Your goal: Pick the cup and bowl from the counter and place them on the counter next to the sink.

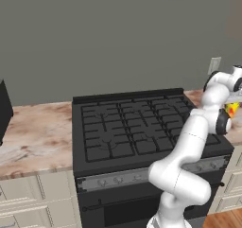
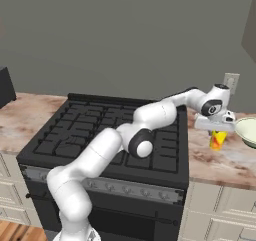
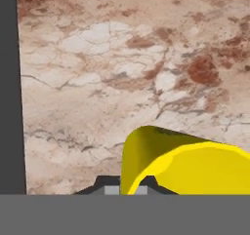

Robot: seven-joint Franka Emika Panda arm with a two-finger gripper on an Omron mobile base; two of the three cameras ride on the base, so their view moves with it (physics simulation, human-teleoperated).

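The small yellow cup (image 2: 217,140) with a red-orange mark stands on the marbled counter (image 2: 220,161) just right of the stove. My gripper (image 2: 216,132) points straight down onto it. In the hand view the cup's (image 3: 185,166) thin wall runs down between the two dark fingertips (image 3: 106,183), so the gripper (image 3: 127,187) is shut on the cup's rim. From the left base camera the cup (image 1: 232,110) peeks out behind the arm's wrist. The pale cream-green bowl (image 2: 247,130) sits on the counter just right of the cup. The sink is out of view.
The black stove top (image 2: 110,131) lies left of the cup; its dark edge (image 3: 10,88) runs down the left of the hand view. A wall outlet (image 2: 230,82) is behind the hand. More counter (image 1: 33,135) stretches left of the stove.
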